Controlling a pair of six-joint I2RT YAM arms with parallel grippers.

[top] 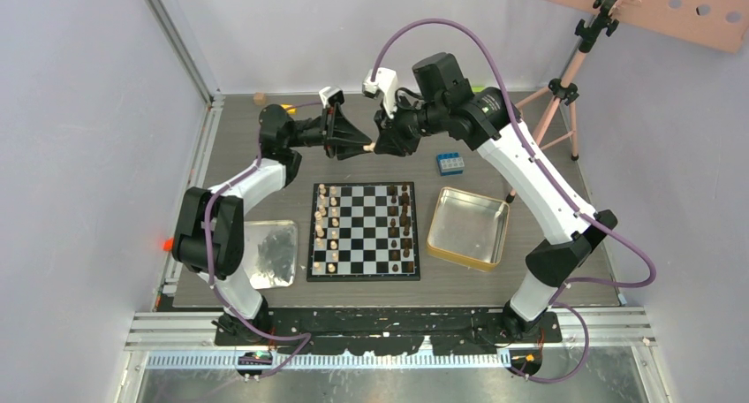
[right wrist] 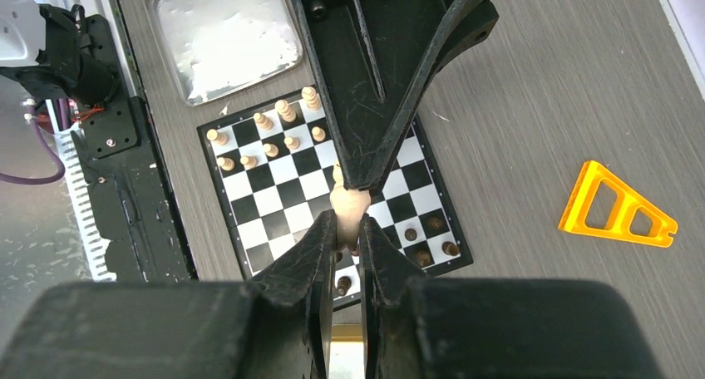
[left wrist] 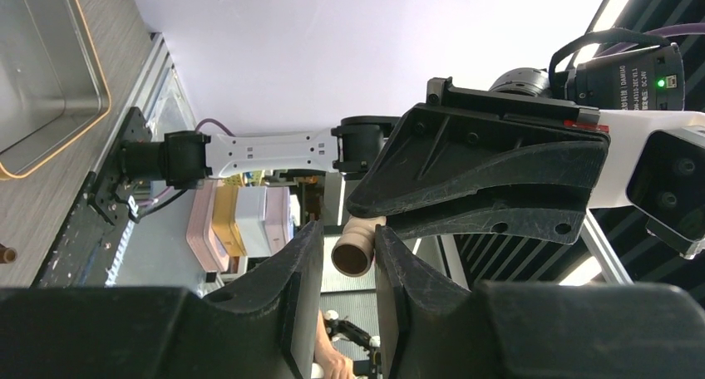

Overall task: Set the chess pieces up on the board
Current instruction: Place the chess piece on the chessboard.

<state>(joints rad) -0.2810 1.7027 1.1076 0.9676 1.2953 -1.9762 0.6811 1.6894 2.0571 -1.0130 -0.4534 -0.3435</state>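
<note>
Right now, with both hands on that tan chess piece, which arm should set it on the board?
Left, probably. Both the left hand and right hand pinch the tan piece beyond the board. The other tan pieces line its left edge, the left arm's side; dark pieces line the right.

Open along the 4 middle files of the board (top: 363,231), hemmed by chess pieces (top: 321,231) on both outer pairs. Barred beyond its far edge by left gripper (top: 366,146) and right gripper (top: 378,146), tip to tip, both clamped on 1 light piece (right wrist: 349,203). Flanked by silver tray (top: 283,283), gold-rimmed tin (top: 433,244) and blue brick (top: 450,163).
</note>
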